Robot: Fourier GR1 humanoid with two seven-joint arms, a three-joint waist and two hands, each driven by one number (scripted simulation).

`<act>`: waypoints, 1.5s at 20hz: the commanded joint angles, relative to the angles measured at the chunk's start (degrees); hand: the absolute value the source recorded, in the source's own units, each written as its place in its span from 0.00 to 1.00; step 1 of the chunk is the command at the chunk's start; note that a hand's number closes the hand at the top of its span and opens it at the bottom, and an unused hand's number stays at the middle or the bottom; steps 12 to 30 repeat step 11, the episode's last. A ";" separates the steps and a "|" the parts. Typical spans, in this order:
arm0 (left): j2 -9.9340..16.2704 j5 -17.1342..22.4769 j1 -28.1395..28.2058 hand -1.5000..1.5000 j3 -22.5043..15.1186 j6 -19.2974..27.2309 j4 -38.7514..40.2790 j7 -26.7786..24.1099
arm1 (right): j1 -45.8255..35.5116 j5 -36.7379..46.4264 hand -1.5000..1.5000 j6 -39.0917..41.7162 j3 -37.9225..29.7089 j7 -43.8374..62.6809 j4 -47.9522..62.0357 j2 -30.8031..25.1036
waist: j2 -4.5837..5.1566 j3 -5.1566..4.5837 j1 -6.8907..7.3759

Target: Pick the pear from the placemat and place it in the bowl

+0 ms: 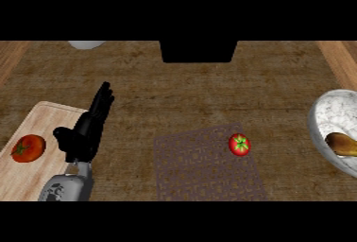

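head view: pear (341, 143) lies in the bowl (326, 111); left hand (85, 127) rests over the board, fingers straight.

White marbled bowl (327, 111), brown woven placemat (202, 175)

Pretty plain setup: a brown, grainy tabletop (195, 90) with lighter wood strips (340, 61) running along both side edges, evenly lit.

Pear (342, 143) sits in the bowl (322, 120) at the desk's right edge; left hand (87, 127) rests open, fingers straight, over the cutting board (43, 118).
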 commanded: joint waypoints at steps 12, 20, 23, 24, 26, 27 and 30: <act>0.40 0.36 -0.14 0.50 1.28 -1.37 -1.75 1.38 | 11.21 -5.65 0.00 9.55 -0.11 -11.06 3.64 -2.24 | 0.00 0.01 0.15; 0.40 0.36 -0.14 0.50 1.28 -1.37 -1.75 1.38 | 11.21 -5.65 0.00 9.55 -0.11 -11.06 3.64 -2.24 | 0.00 0.01 0.15; 0.40 0.36 -0.14 0.50 1.28 -1.37 -1.75 1.38 | 11.21 -5.65 0.00 9.55 -0.11 -11.06 3.64 -2.24 | 0.00 0.01 0.15; 0.40 0.36 -0.14 0.50 1.28 -1.37 -1.75 1.38 | 11.21 -5.65 0.00 9.55 -0.11 -11.06 3.64 -2.24 | 0.00 0.01 0.15; 0.40 0.36 -0.14 0.50 1.28 -1.37 -1.75 1.38 | 11.21 -5.65 0.00 9.55 -0.11 -11.06 3.64 -2.24 | 0.00 0.01 0.15; 0.40 0.36 -0.14 0.50 1.28 -1.37 -1.75 1.38 | 11.21 -5.65 0.00 9.55 -0.11 -11.06 3.64 -2.24 | 0.00 0.01 0.15; 0.40 0.36 -0.14 0.50 1.28 -1.37 -1.75 1.38 | 11.21 -5.65 0.00 9.55 -0.11 -11.06 3.64 -2.24 | 0.00 0.01 0.15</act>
